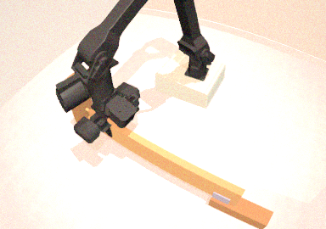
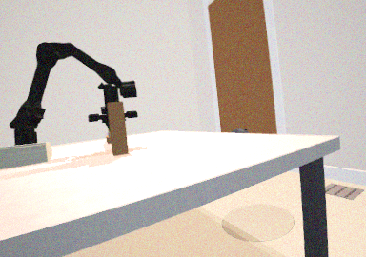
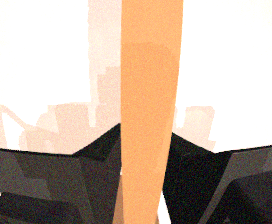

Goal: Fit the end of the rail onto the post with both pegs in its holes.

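Observation:
The long orange rail (image 1: 178, 162) (image 3: 149, 70) runs from the low footboard block (image 1: 252, 212) toward the wooden post (image 1: 79, 113) (image 2: 118, 128). Its far end sits at the grey bracket (image 1: 221, 198) on the block. My gripper (image 1: 113, 128) (image 3: 136, 128) is shut on the rail close to its near end, with one finger on each side. A light peg (image 1: 87, 110) shows between the post and the gripper. The rail's end face, its holes and the other peg are hidden by the gripper, so I cannot tell whether the pegs are in the holes.
The arm's pale base block (image 1: 187, 91) (image 2: 24, 156) stands behind the rail. The table edge (image 2: 191, 198) runs along the front in the exterior view. The post stands upright close beside the gripper body.

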Available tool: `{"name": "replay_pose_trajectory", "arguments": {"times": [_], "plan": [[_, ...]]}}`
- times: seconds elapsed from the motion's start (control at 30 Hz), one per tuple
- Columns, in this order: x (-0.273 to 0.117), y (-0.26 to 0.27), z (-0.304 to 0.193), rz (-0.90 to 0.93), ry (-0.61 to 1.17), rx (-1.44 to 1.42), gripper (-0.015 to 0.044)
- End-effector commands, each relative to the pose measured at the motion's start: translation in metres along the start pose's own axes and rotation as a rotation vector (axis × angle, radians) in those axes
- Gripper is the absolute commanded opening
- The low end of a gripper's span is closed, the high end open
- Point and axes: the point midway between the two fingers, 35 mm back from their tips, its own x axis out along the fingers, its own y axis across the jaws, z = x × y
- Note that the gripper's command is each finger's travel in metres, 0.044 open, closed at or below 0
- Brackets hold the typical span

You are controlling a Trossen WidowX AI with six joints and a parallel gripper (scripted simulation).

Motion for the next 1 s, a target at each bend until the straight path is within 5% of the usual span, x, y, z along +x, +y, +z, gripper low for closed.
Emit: {"name": "replay_pose_trajectory", "arguments": {"times": [0.0,0.97], "plan": [[-0.0013,-0.0007,-0.0029,-0.003,0.001,-0.001,0.0],[-0.0007,-0.0003,-0.0119,-0.003,0.002,-0.001,0.0]]}}
